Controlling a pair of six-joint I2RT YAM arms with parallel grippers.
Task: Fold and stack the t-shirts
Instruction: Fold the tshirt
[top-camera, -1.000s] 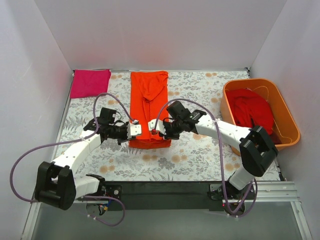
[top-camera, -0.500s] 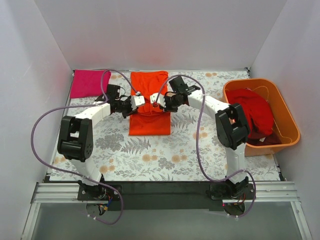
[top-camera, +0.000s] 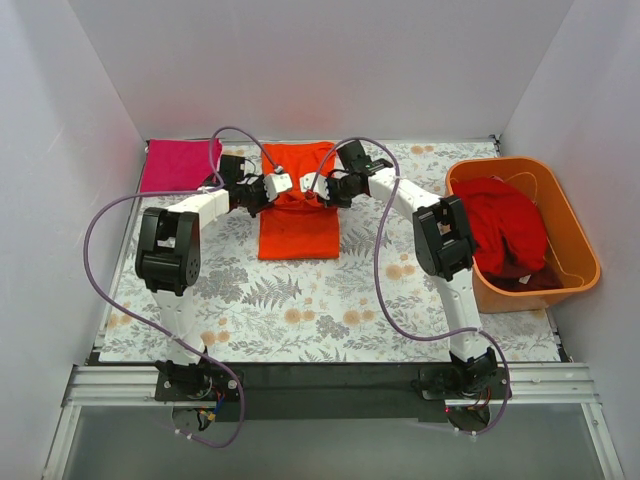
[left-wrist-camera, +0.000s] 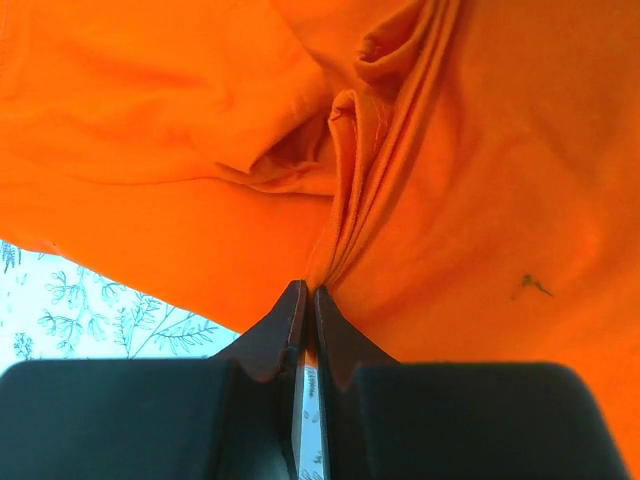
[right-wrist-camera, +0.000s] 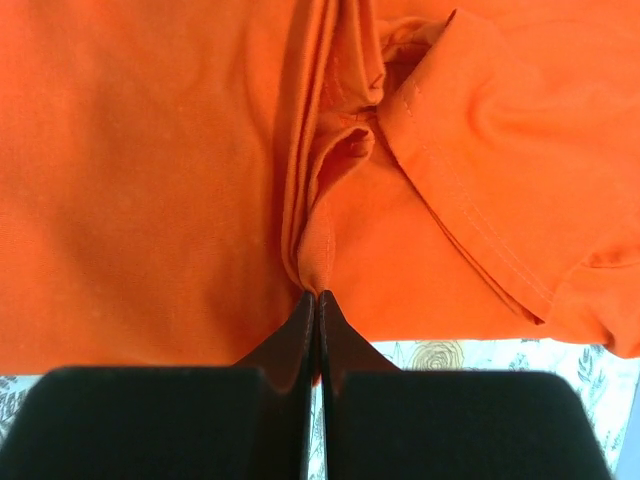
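Orange t-shirt (top-camera: 298, 225) lies long axis near-to-far at the far middle of the table (top-camera: 300, 310), with left gripper (top-camera: 277, 185) and right gripper (top-camera: 310, 186) each clamped on a cloth fold at opposite sides, its far end just beyond them.

The bright orange t-shirt (top-camera: 297, 228) lay as a narrow folded rectangle at the far middle of the table (top-camera: 300, 310), its cloth gathered into creases where a fold was pinched tight on either side. The magenta-pink t-shirt (top-camera: 178, 166) lay flat and neatly folded in the far left corner, apart from it. The deeper red t-shirt (top-camera: 508, 228) sat crumpled inside the orange tub (top-camera: 572, 225) at the right.
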